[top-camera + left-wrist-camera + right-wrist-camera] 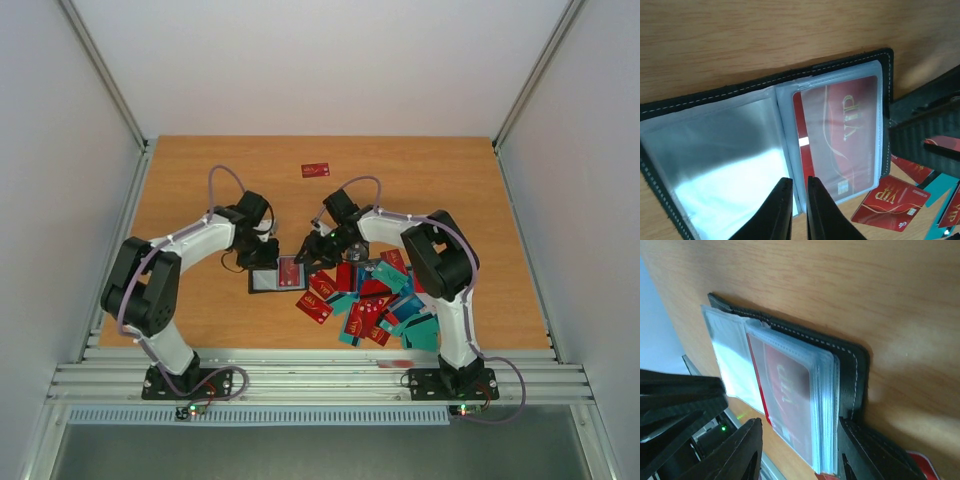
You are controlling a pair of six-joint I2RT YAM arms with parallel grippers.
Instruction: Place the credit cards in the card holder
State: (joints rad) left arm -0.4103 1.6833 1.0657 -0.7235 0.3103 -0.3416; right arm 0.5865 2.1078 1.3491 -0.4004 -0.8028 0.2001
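The black card holder lies open on the table, clear sleeves up. A red VIP card sits partly in its right-hand sleeve, its left edge sticking out. My left gripper is over the holder's near edge; in the left wrist view it is closing on the edge of a clear sleeve. My right gripper is open at the holder's right side; its jaws stand wide apart astride the sleeve stack and black cover. Loose red and teal credit cards lie in a heap to the right.
A single red card lies alone at the far middle of the table. A loose red VIP card lies just by the holder's right corner. The table's metal rail runs along the near edge.
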